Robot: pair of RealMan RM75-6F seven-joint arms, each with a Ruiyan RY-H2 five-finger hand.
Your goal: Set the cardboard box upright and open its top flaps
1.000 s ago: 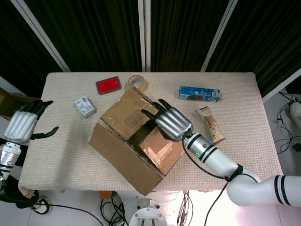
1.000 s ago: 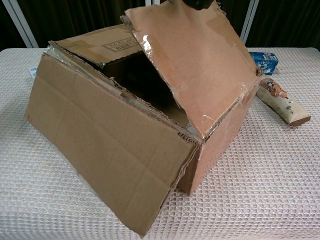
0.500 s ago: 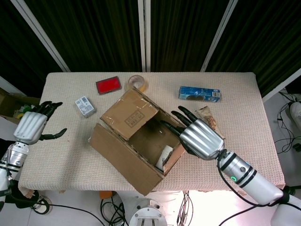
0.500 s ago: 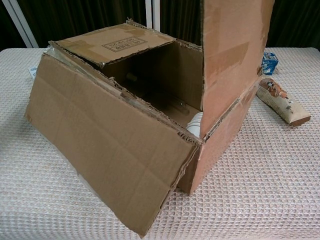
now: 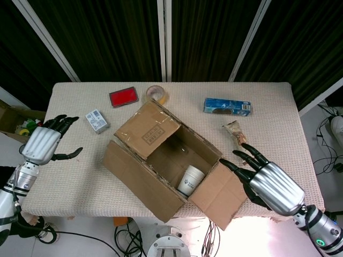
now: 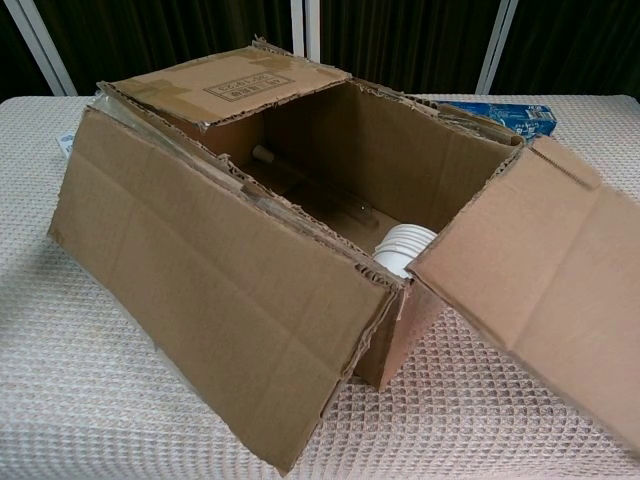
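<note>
The cardboard box [image 5: 161, 166] [image 6: 240, 280] stands upright in the middle of the table. Its right flap [image 5: 217, 194] [image 6: 545, 280] is folded outward and down, its near flap [image 5: 140, 181] hangs over the front, and its left flap [image 5: 147, 128] still lies partly over the top. A white paper cup [image 5: 190, 179] [image 6: 402, 245] lies inside. My right hand [image 5: 268, 186] hovers open just right of the folded-out flap, fingers spread, touching nothing I can see. Over the table's left edge my left hand [image 5: 44, 145] is open, well clear of the box. Neither hand shows in the chest view.
On the table [image 5: 268, 107] behind the box lie a red case [image 5: 124, 97], a tape roll [image 5: 156, 92], a small grey-blue packet [image 5: 97, 121], a blue biscuit box [image 5: 227, 106] [image 6: 500, 112] and a brown snack bar wrapper [image 5: 236, 135].
My right hand swung the box's right flap from closed, through upright, to folded outward, then drew back toward the near right. The cup inside came into view. My left hand drifted slightly closer.
</note>
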